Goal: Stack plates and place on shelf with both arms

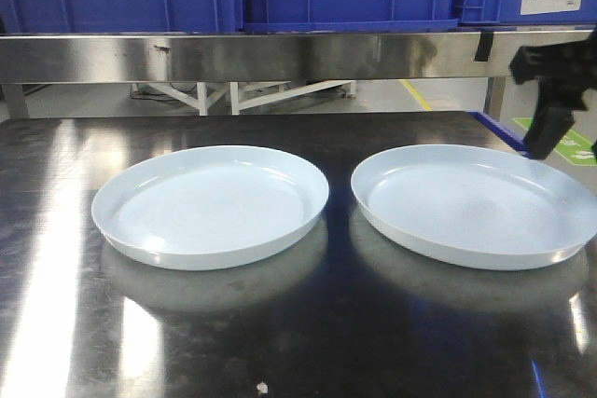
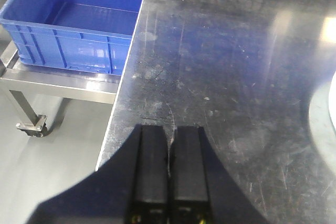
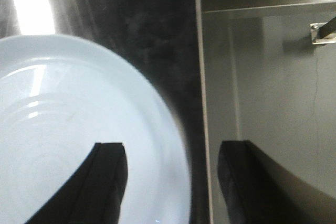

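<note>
Left plate [image 1: 210, 204], right plate [image 1: 476, 202] — apart, on table [image 1: 280, 342]

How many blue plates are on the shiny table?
2. The left plate sits on the steel table, and the right plate sits next to it with a gap between them. Neither is stacked, so no plate looks hidden.

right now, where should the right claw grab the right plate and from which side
Take the right plate by its right-hand rim, coming in from the table's right edge. It lies flat and shallow, so the raised rim looks the only part to pinch. The right claw is open, one finger above the plate and the other outside the rim.
</note>
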Controlling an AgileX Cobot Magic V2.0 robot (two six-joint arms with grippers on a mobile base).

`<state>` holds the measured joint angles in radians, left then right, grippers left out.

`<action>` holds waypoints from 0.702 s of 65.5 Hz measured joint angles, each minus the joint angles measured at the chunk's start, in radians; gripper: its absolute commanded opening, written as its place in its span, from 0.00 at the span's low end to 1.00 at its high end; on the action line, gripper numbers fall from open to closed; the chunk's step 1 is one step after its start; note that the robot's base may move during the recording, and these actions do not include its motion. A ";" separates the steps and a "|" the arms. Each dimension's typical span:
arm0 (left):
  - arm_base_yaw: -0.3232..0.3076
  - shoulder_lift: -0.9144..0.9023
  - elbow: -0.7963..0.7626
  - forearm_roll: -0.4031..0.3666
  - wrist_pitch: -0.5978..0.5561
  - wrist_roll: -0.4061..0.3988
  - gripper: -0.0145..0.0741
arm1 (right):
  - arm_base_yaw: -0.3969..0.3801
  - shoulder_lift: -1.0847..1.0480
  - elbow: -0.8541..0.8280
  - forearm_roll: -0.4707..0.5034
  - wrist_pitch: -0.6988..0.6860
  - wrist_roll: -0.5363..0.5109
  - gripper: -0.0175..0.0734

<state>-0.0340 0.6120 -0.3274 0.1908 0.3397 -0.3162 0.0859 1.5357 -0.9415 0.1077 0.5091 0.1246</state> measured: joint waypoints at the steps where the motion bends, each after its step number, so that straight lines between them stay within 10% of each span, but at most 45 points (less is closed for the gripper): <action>1: 0.000 0.000 0.000 0.000 0.000 0.000 0.26 | 0.002 0.003 0.000 0.000 0.000 0.000 0.74; 46: 0.000 0.000 0.000 0.000 0.000 0.000 0.26 | 0.005 0.034 0.000 -0.002 0.031 0.000 0.74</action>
<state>-0.0340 0.6120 -0.3274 0.1908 0.3397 -0.3162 0.0906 1.5699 -0.9415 0.1058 0.5403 0.1246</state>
